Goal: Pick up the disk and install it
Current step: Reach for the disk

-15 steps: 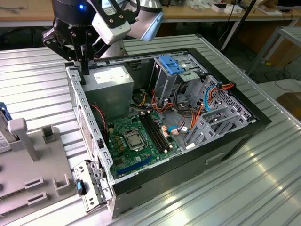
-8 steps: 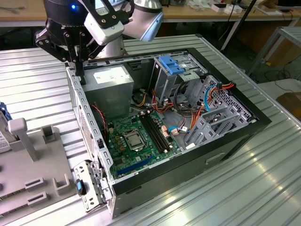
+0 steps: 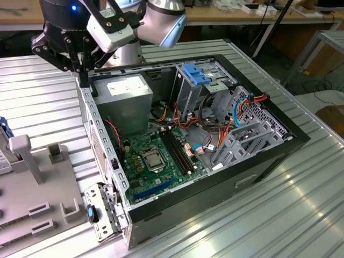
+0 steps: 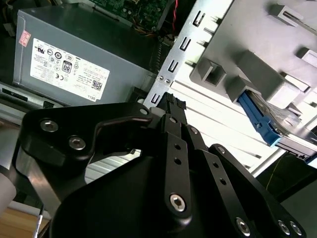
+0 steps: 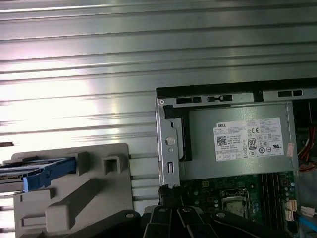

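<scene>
Exterior view: you see the gripper (image 3: 82,71) hanging over the back corner of the open PC case (image 3: 279,141), just beside the grey PSU box (image 3: 126,99) on the exterior view's left of it. Claw is clenched, tips pressed together w/ nothing btwn them. You get that clearest in the second wrist view, where the closed tips sit near the case's perforated side rail (image 4: 181,47).

Disk (image 3: 3,156) is well apart from the claw, at the very edge on the exterior view's left. It's slotted in a grey holder (image 3: 32,183) on the ribbed metal table (image 3: 242,215). Both wrist views show you the disk lodged in that holder w/ its blue frame (image 5: 47,174) sticking out, untouched.

Inside the case you see the green board (image 3: 156,156), a blue drive-bay part (image 3: 196,72) and orange/red cables (image 3: 223,131) near the metal drive cage (image 3: 252,129).
</scene>
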Tool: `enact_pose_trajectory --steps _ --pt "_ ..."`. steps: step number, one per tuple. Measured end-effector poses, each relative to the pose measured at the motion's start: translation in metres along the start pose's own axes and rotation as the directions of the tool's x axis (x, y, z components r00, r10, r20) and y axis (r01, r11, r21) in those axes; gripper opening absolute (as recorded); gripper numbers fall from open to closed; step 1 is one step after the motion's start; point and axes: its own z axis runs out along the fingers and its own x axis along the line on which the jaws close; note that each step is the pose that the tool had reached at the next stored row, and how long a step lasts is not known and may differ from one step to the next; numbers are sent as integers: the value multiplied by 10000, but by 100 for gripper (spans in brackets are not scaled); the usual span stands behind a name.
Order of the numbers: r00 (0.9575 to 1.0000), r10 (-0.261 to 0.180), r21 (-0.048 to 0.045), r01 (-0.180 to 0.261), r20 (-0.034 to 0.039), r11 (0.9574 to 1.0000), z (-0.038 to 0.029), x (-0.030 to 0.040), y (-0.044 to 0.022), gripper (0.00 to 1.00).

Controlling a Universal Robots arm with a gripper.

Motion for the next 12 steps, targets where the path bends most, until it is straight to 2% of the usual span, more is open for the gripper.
enact_pose_trajectory --steps 5,6,12 --pt "10000 0 1 0 -1 10000 -3 81 -6 11" --pt "10000 -1 0 1 0 10000 -3 117 -9 11" --pt "10000 0 0 0 0 10000 -5 198 -15 11"
